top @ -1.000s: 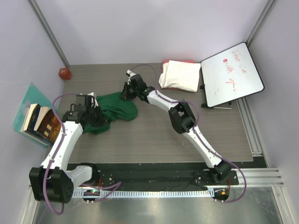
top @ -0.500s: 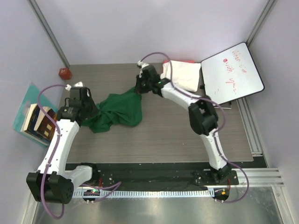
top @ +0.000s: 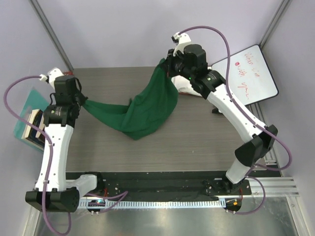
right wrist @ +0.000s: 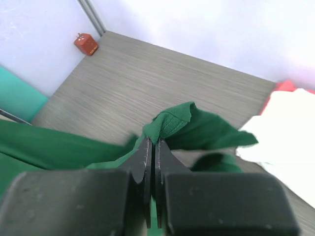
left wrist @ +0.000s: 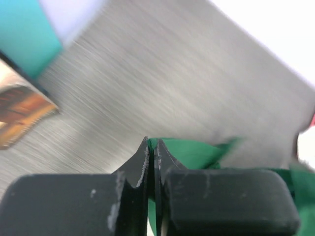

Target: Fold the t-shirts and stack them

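Your left end effector [top: 82, 102] and right end effector [top: 165, 68] pinch opposite ends of the dark green t-shirt [top: 145, 110], which hangs stretched left-to-right between them, sagging toward the tabletop [top: 206, 140].

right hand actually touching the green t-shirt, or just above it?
Touching. The right wrist view shows the right hand shut on a bunched edge of the green t-shirt, cloth pinched between its fingers.
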Action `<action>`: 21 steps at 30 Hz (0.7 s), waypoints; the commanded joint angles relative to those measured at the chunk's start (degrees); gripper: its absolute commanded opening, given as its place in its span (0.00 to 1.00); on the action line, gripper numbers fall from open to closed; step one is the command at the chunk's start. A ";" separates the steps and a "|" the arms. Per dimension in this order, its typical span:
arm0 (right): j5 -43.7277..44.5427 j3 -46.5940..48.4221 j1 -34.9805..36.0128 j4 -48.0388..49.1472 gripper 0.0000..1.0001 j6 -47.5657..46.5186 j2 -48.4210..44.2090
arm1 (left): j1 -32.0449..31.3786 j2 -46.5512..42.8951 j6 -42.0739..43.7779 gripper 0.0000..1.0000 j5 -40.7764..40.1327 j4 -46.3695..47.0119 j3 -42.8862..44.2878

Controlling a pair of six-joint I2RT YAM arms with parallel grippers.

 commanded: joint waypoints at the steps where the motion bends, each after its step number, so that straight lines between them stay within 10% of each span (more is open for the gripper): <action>1: 5.05 -0.20 -0.34 -2.40 0.01 -4.25 -7.76 | 3.49 -1.81 0.83 0.00 -6.34 -1.54 6.61; 21: 17.19 -3.10 -1.22 -6.45 0.01 -6.28 -36.08 | 6.13 -11.90 1.71 0.00 -7.93 -7.53 12.86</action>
